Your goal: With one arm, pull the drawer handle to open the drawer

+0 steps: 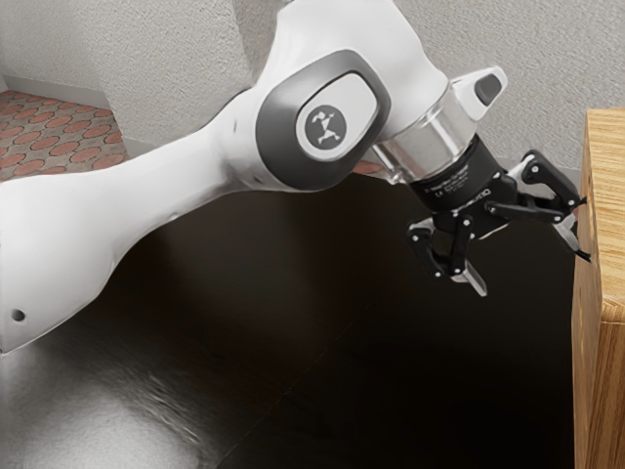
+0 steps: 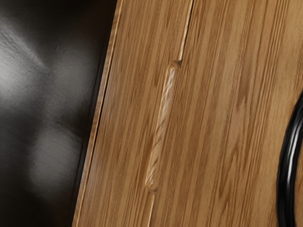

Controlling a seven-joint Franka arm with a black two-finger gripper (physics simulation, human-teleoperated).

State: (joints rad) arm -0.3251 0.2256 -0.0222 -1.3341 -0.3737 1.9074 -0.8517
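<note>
Franka arm's end effector is hovering, fingers spread wide, close against the wooden drawer front, where the slim handle is lying directly ahead, its long axis running along the grain.

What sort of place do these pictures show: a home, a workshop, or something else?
Probably a simulated room in a home, though I cannot be sure. It has rough plaster walls, a floor of reddish patterned tiles, a dark glossy table and a wooden drawer cabinet.
</note>
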